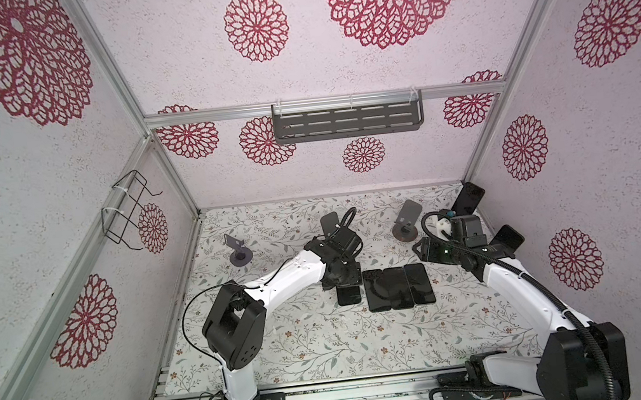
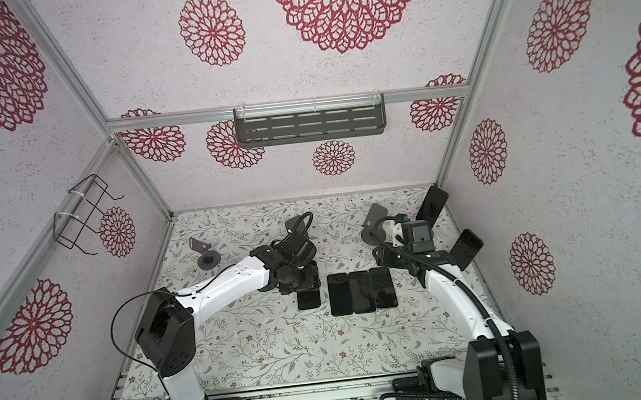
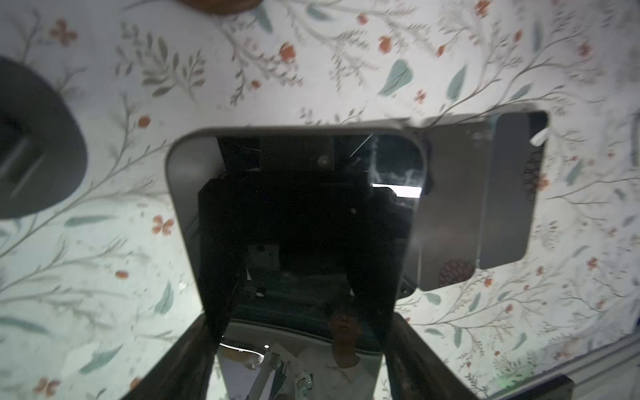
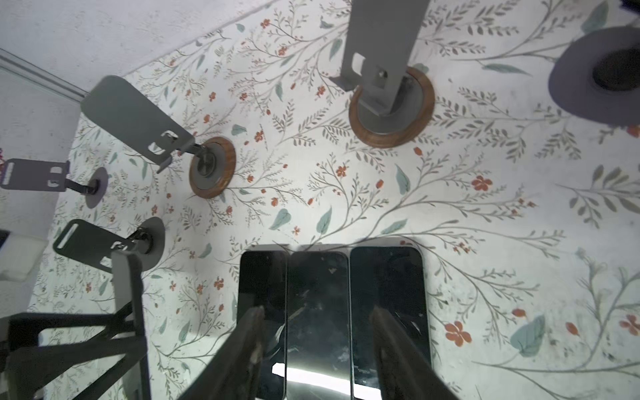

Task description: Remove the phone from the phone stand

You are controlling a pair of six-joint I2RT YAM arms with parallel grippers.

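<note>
The left gripper [image 3: 299, 317] points straight down with its jaws spread, one finger along each long side of a black glass-fronted phone with a pale grey frame [image 3: 294, 214]. This phone is held up above the white floral-printed mat [image 1: 305, 340]. The fingers sit right at the frame's edges, gripping the phone. In both top views the phone reaches out from under the gripper toward 6 o'clock.

Just beside it at 3 o'clock lies a row of three black phones [image 1: 399, 287], flat and side by side. A black metal stand on a round base [image 4: 86, 242] stands empty close to the left gripper, hidden under the arm in the top views. At 12 o'clock from the gripper is a grey plate stand on a wood-rimmed disc [image 4: 204, 166]. Well off at 10 o'clock is a purple-grey stand on a round foot [image 1: 240, 254]. Both are bare.

The right gripper [image 4: 317, 310] hangs open over the mat and holds nothing. In its wrist view the middle phone of the row shows between its fingers, and in the top views the row lies at 7 o'clock from it. Near it at 11 o'clock is a taller grey plate stand on a wood-rimmed base [image 1: 409, 212], bare too.

Two phones sit on stands along the right wall. A black phone tilted on its stand [image 1: 509, 239] is at 3 o'clock from the right gripper. A black phone propped in the back right corner [image 1: 469, 197] is between 1 and 2 o'clock. The right arm's own wrist block [image 1: 466, 230] sits between the gripper and both, and each phone is well apart from the open fingers.
</note>
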